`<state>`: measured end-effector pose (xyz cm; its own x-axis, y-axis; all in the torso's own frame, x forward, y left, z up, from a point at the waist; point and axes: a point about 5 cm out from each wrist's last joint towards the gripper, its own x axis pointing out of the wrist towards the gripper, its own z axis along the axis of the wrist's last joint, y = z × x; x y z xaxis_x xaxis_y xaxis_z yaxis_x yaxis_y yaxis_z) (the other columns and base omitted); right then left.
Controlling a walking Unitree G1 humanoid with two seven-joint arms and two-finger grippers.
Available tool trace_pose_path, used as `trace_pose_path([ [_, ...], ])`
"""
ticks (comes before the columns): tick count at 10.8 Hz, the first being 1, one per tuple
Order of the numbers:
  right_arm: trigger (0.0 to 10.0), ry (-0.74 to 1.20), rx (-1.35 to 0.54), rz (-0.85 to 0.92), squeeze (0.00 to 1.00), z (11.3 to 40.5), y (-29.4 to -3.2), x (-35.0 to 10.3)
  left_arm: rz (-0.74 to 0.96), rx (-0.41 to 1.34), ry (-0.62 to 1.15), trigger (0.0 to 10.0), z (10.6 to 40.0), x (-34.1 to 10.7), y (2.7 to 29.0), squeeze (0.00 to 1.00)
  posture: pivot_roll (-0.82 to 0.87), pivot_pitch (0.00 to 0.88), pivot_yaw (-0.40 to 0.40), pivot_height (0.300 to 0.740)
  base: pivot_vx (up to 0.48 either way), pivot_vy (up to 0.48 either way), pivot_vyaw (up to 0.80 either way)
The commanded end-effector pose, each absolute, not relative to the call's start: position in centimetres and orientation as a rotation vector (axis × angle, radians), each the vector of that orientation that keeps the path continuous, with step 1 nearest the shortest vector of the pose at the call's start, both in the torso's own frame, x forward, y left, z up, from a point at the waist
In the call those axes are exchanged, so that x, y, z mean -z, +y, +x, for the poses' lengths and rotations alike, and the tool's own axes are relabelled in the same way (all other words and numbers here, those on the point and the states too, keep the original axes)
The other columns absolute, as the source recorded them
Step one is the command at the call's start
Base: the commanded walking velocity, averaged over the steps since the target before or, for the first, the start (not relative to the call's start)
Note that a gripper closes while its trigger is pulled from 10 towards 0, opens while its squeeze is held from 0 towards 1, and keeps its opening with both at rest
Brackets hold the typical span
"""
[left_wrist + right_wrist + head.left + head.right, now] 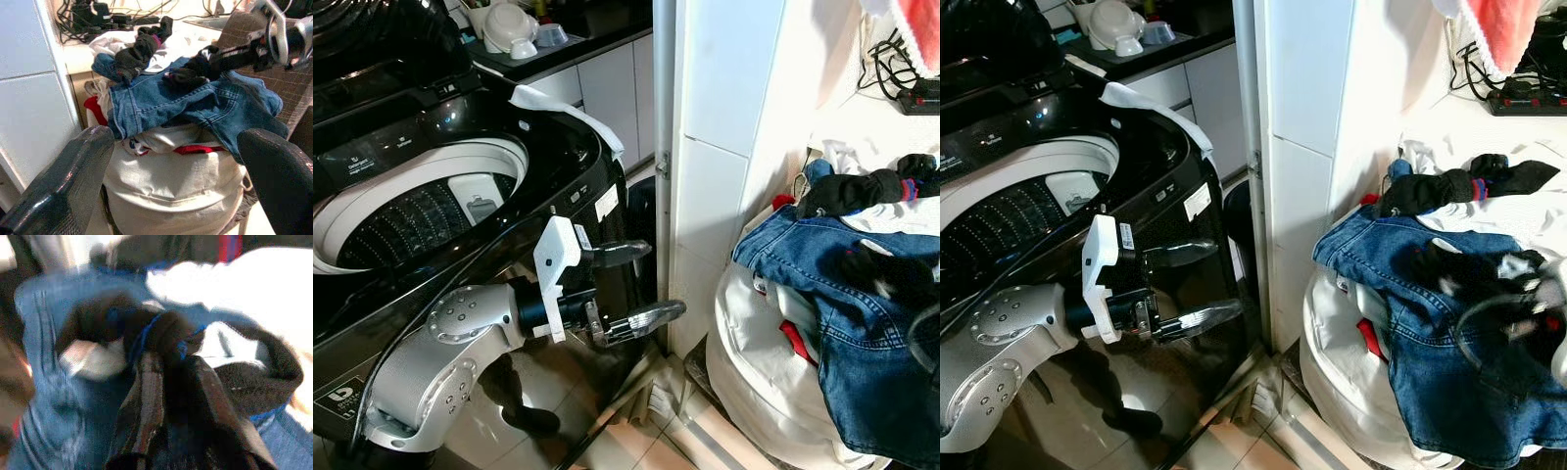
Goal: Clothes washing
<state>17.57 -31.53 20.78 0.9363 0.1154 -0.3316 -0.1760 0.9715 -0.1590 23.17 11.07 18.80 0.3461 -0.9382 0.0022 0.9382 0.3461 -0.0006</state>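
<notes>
On the robot's left stands a black top-loading washing machine (460,186), lid up, its pale drum rim visible. In front of it the left gripper (636,284) hangs in the air, its 2 black fingers spread apart and holding nothing, aimed toward the laundry pile. To the right, beyond a white tiled wall (715,147), a white laundry bag (754,372) bulges with clothes: blue jeans (842,333) draped over the top, a dark sock (852,191) lying behind them. The right gripper (168,377) sits over the jeans, blurred, its fingers closed on a dark garment with blue trim (166,333).
</notes>
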Motion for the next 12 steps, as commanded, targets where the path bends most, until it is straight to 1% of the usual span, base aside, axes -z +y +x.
trace_pose_path([
  [1,0.0,0.285,-0.144,-0.168,0.00,17.6,-31.5,-21.6,0.020,1.200,-0.025,10.0,23.2,-19.1,11.2,0.00,-0.07,0.000,0.089,0.740,0.000,0.000,0.00],
  [3,0.0,0.112,-0.153,-0.057,0.00,18.6,-31.2,-24.8,-0.001,1.140,-0.068,10.0,23.9,-19.6,11.5,0.00,-0.07,0.000,0.091,0.740,0.000,0.000,0.00],
  [5,0.0,-0.003,-0.201,0.008,0.00,19.4,-30.5,-27.1,-0.036,1.076,-0.118,10.0,24.7,-20.4,11.8,0.00,-0.06,0.000,0.087,0.740,0.000,0.000,0.00],
  [6,0.0,-0.179,-0.255,0.136,0.00,21.3,-28.8,-29.5,-0.192,0.939,-0.242,10.0,26.6,-23.0,12.4,0.00,-0.05,0.000,0.084,0.740,0.000,0.000,0.00],
  [7,0.0,-0.222,-0.281,0.216,0.00,22.9,-26.8,-29.4,-0.239,0.852,-0.322,10.0,27.8,-24.3,12.2,0.03,-0.06,0.000,0.092,0.740,0.000,0.000,0.00],
  [8,0.0,-0.197,-0.333,0.242,0.00,24.3,-24.2,-28.4,-0.258,0.832,-0.380,10.0,28.4,-25.3,11.5,1.00,-0.06,0.000,0.103,0.740,0.000,0.000,0.00],
  [9,0.0,-0.171,-0.390,0.253,0.00,25.3,-22.0,-27.7,-0.245,0.874,-0.423,10.0,28.4,-26.2,10.7,1.00,-0.07,0.000,0.107,0.740,0.000,0.000,0.00],
  [10,0.0,-0.167,-0.422,0.301,0.00,26.1,-20.7,-27.6,-0.215,0.929,-0.446,10.0,28.2,-26.9,10.3,1.00,-0.06,0.000,0.104,0.740,0.000,0.000,0.00],
  [12,0.0,-0.128,-0.553,0.370,0.00,26.7,-18.3,-27.5,-0.185,1.047,-0.417,10.0,27.4,-26.7,9.1,1.00,-0.05,0.000,0.077,0.740,0.000,0.000,0.00],
])
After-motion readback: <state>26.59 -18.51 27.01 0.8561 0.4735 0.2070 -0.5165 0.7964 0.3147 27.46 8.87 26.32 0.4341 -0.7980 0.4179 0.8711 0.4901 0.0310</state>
